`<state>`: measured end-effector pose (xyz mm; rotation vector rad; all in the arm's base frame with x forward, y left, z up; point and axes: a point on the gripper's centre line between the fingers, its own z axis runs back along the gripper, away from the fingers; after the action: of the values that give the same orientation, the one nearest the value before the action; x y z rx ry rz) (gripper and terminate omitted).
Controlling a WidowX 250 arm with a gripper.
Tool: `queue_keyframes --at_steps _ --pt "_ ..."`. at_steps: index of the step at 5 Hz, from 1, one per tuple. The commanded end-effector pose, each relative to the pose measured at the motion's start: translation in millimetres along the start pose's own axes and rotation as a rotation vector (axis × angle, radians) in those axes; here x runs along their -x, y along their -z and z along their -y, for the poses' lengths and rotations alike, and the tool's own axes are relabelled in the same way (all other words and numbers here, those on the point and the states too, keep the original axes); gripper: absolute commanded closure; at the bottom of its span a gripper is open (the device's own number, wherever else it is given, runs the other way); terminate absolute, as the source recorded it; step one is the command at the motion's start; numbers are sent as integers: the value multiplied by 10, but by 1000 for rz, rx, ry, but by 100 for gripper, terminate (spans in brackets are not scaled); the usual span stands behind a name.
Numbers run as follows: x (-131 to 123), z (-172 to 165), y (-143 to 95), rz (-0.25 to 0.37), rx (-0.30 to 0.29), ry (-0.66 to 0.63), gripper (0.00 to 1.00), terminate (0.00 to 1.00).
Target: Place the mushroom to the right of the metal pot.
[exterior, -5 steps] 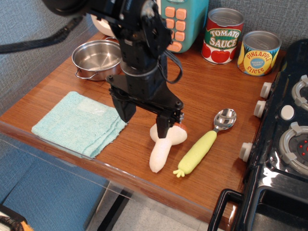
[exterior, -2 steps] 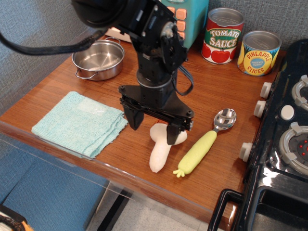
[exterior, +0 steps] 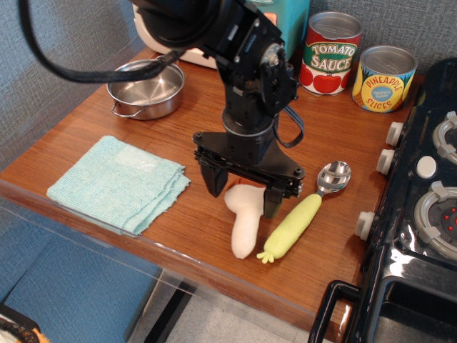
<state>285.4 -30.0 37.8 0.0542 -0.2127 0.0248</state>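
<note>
A folded teal cloth [exterior: 118,183] lay at the near left of the wooden table [exterior: 314,136], and the metal pot [exterior: 146,88] stood empty at the far left. Right of centre, the gripper [exterior: 243,191] hung low with its jaws apart, one finger on each side of the cap end of the mushroom [exterior: 244,220], not clamped on it. The mushroom lay on its side near the front edge, well apart from the pot, its cream stem pointing toward the near edge. Just to its right lay a yellow-handled spoon [exterior: 303,211], very close to the stem. Two tin cans [exterior: 357,63] stood far right. The mushroom looked soft and light, likely to squash; the thick upper stem below the cap seemed the surest hold.
</note>
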Motion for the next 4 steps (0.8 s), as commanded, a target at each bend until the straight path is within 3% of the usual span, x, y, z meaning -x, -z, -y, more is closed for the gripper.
queue_keyframes --at_steps 1,2,3,4 --pt "-206 -57 58 19 8 -28 0 0" --pt "-194 -115 97 5 0 -33 100 0" --pt "-180 -150 -54 3 17 11 100 0" --pt "-300 -266 -358 16 69 57 100 0"
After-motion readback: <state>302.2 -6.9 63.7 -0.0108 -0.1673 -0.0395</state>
